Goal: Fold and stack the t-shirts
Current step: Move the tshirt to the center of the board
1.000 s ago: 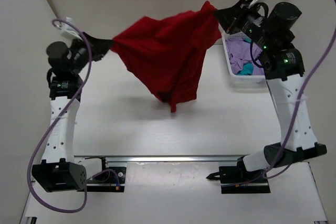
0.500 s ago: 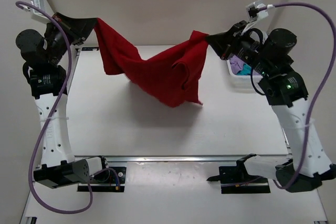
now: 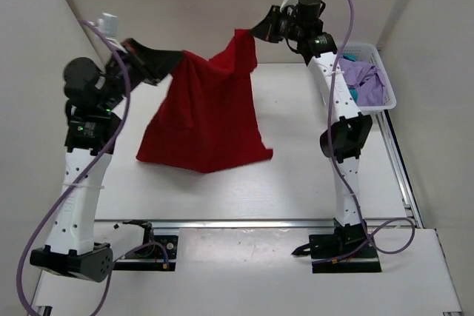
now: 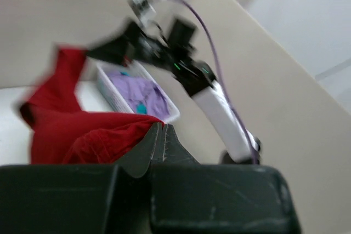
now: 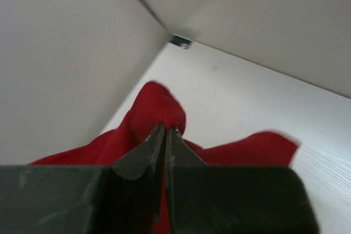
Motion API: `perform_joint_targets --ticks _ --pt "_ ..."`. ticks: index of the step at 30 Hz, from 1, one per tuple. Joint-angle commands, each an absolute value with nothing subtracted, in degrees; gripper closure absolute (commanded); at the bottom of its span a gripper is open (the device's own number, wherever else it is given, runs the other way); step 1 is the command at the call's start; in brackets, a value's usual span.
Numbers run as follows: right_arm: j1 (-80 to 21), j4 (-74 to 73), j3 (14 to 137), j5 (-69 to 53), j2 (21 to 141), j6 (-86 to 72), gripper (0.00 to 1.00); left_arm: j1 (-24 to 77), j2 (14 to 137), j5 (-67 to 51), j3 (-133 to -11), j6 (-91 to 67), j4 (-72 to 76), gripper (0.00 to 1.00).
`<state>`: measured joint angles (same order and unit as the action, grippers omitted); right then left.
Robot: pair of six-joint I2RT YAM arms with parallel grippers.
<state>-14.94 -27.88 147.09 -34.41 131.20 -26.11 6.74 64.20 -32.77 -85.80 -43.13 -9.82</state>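
We pinch the red shirt (image 3: 207, 120) by its top edge, left gripper (image 3: 178, 56) at 10 o'clock, right gripper (image 3: 255, 32) at 12, spreading it to lay on the counter (image 3: 311, 175).

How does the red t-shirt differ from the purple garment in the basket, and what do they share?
The red t-shirt is held up by the left end effector and right end effector; the purple garment rests in the white basket. The red t-shirt hangs spread out; the purple garment lies bunched. Both are unfolded cloth.
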Motion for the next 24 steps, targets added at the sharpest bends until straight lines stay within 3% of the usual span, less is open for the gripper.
perform_joint_targets --ticks 1,5,6,8,10,14,16,18,19,23,24 --pt "-13.63 -9.05 155.97 -47.00 129.12 -41.68 1.00 18.50 61.17 -27.96 -83.15 -37.73 -9.75 1.00" --pt "-10.91 -3.33 139.78 -44.31 116.57 -38.88 0.96 32.49 56.26 -20.58 -67.38 -36.21 -4.49 0.96" --pt "-10.55 -5.95 138.01 -43.69 114.63 -36.59 0.93 37.74 55.55 -18.57 -62.02 -35.78 -2.57 0.88" --pt "-6.79 -11.48 135.98 -43.68 112.43 -34.29 0.74 43.93 56.60 -16.63 -53.85 -37.52 2.26 0.67" --pt "-5.11 -21.04 133.51 -39.93 110.05 -30.78 0.60 48.23 60.88 -18.79 -45.74 -40.15 9.28 0.34" --pt "-6.32 -30.23 120.96 -27.09 103.90 -21.20 0.53 54.22 68.81 -18.55 -43.85 -39.83 13.97 0.15" --pt "-7.82 -28.41 111.13 -20.69 96.37 -20.04 0.53 55.55 70.05 -18.02 -45.35 -39.38 12.93 0.12" --pt "-11.41 -23.59 92.56 -17.07 89.26 -19.52 0.57 52.93 67.87 -16.89 -44.74 -38.50 10.99 0.13" --pt "-12.30 -19.81 83.59 -15.05 84.95 -19.34 0.60 49.86 64.98 -15.92 -43.26 -38.67 9.33 0.19" --pt "-20.45 -13.63 61.64 -10.21 75.69 -20.65 0.99 29.34 54.17 -16.86 -35.62 -38.76 0.02 0.34" --pt "-23.44 -13.45 56.91 -9.76 75.33 -20.48 1.00 25.44 53.27 -17.74 -34.55 -38.06 -2.87 0.35"
